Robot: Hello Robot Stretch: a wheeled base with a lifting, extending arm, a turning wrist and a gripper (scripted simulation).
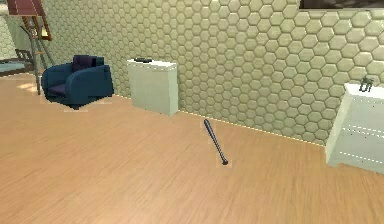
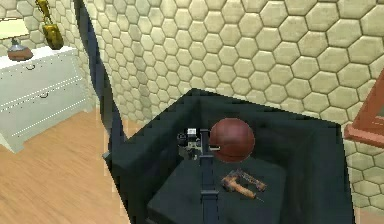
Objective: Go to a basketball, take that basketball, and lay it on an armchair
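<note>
1. Closest in, the robot's dark square arm bar (image 2: 207,195) rises from the arm side view's bottom edge, across the grey seat of a black, boxy upholstered armchair (image 2: 150,150).
2. At the bar's far end sits the gripper (image 2: 188,143), with the chair's dark inner wall right behind it. I cannot tell whether it holds anything.
3. A reddish-brown round basketball (image 2: 232,140) shows just right of the gripper, inside the black armchair and in front of its back. Whether it rests on the seat or hangs clear of it, I cannot tell.
4. Being a sphere, the basketball has no long axis and no end to point with, and I can make out no seam lines on it.
5. A small flat brown object (image 2: 243,183) lies on the seat below the basketball, just beside the arm bar.
6. Left of the chair, a tall dark leaning strip (image 2: 95,70) stands between it and a white dresser with drawers (image 2: 40,95), which carries an olive-yellow vase (image 2: 50,30).
7. Ahead, a dark slim baseball bat (image 1: 215,142) lies on the wooden plank floor (image 1: 120,170), near the hexagon-tiled wall (image 1: 250,60). Its long axis runs from the forward view's upper left to lower right, thin end nearer.
8. Farther off, a navy-blue armchair (image 1: 80,80) stands at the forward view's left. A white cabinet (image 1: 153,85) is beside it, and a second white dresser (image 1: 358,125) is at the right edge.
</note>
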